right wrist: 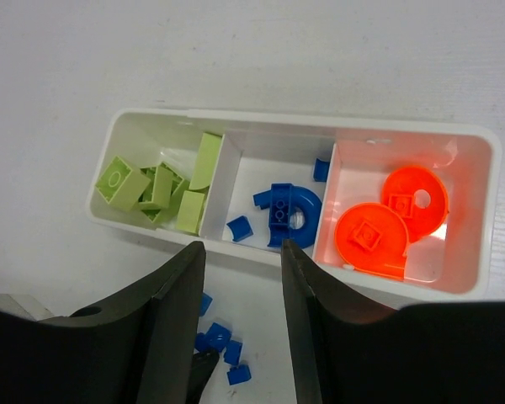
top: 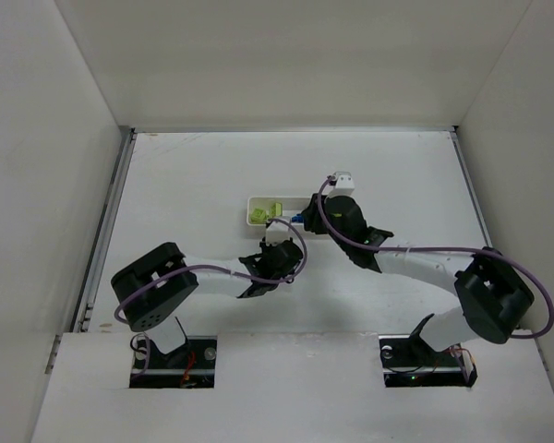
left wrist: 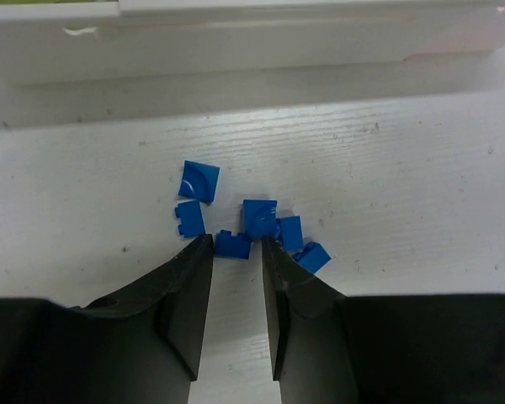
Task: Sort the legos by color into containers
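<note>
Sorting looks nearly done: green legos (right wrist: 122,183) and orange legos (right wrist: 370,236) fill the tray's (right wrist: 353,122) end compartments and blue legos (right wrist: 282,210) the middle, but loose blue legos (left wrist: 261,217) lie on the counter (left wrist: 404,168) beside it, one between the left hand's (left wrist: 236,242) spread fingers, while the right hand (right wrist: 242,246) hovers spread and empty.

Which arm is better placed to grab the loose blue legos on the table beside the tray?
Left. The left gripper is open and down at the blue legos, with one brick right between its fingertips. The right gripper hangs open above the white tray, not over the loose bricks.
</note>
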